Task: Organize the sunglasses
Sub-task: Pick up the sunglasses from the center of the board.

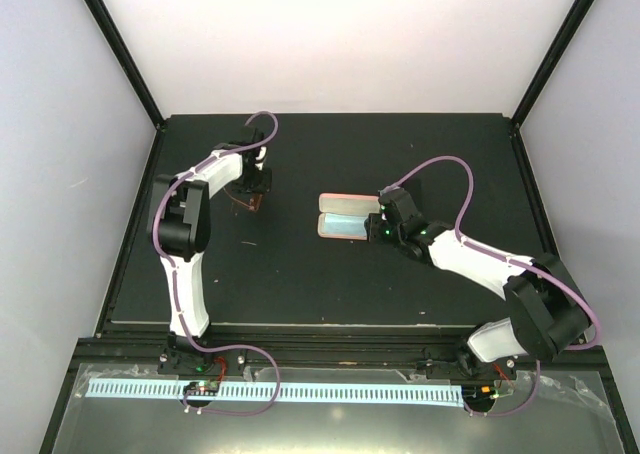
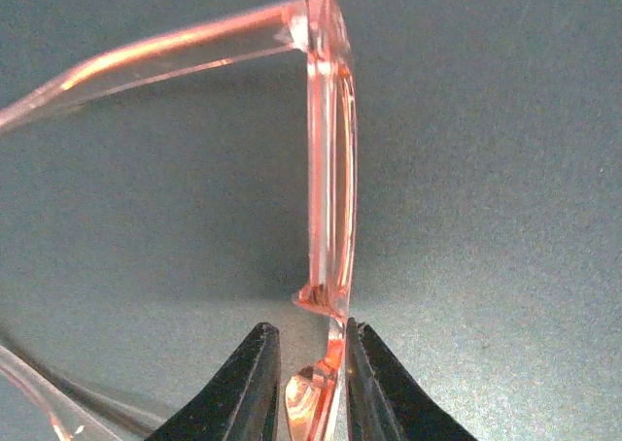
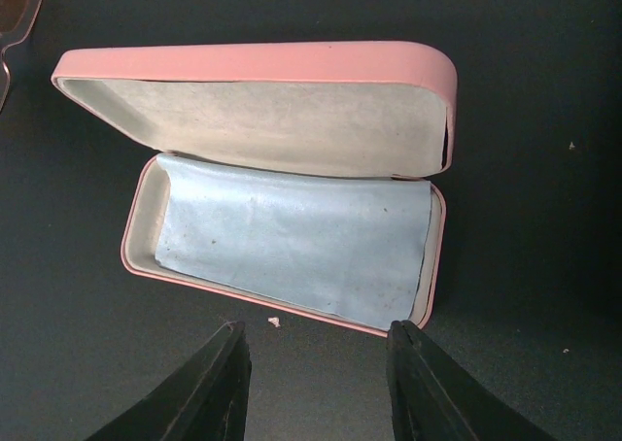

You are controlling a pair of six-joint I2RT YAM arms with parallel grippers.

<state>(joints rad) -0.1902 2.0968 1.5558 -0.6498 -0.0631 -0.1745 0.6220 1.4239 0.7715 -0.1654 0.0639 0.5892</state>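
Left wrist view: left fingers [image 2: 243, 392] are closing on the light, brittle-looking pink sunglasses [image 2: 330, 169] at their thin front frame; right fingers [image 3: 214, 392] stand apart.

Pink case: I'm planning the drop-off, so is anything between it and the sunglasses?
Nothing visible stands between the sunglasses at the left claw and the open case; a blue cloth lies inside it, though.

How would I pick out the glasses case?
Look at the middle of the black table, just ahead of the right gripper. The case is the pink oblong box lying open with a light blue cloth inside, unlike the thin pinkish sunglasses further left.
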